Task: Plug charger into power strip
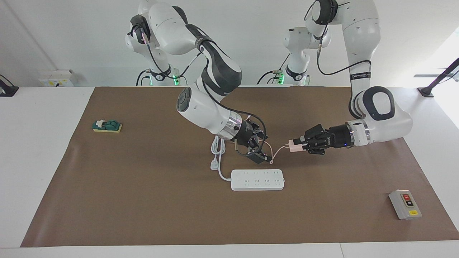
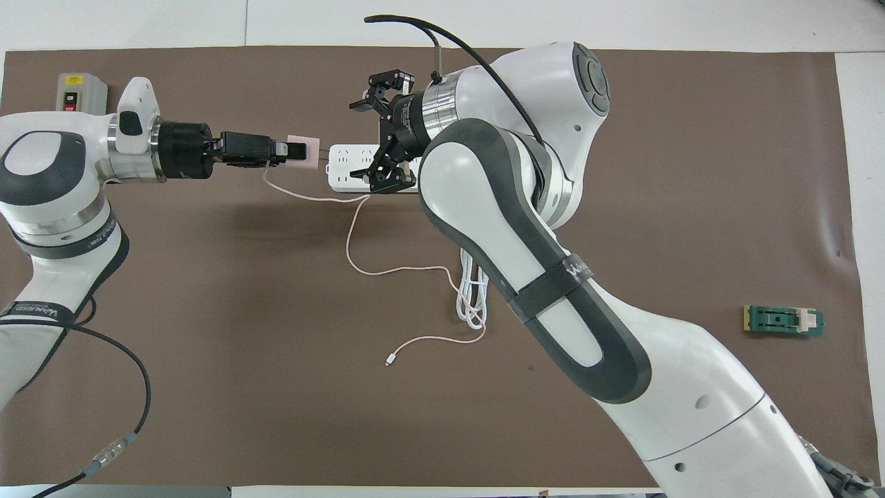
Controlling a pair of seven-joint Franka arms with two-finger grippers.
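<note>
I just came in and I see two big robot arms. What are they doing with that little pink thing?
The left gripper is shut on the charger, a small pink cube with a thin pink cable, and holds it up in the air. The right gripper is open and holds nothing; it hangs well above the table, near the power strip. The charger is not plugged in yet; the white strip lies flat on the brown mat, every socket free.

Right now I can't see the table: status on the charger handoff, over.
Left gripper shut on charger, in the air. Right gripper open, empty, above power strip. Pink cable trails between them. Sockets unobstructed.
</note>
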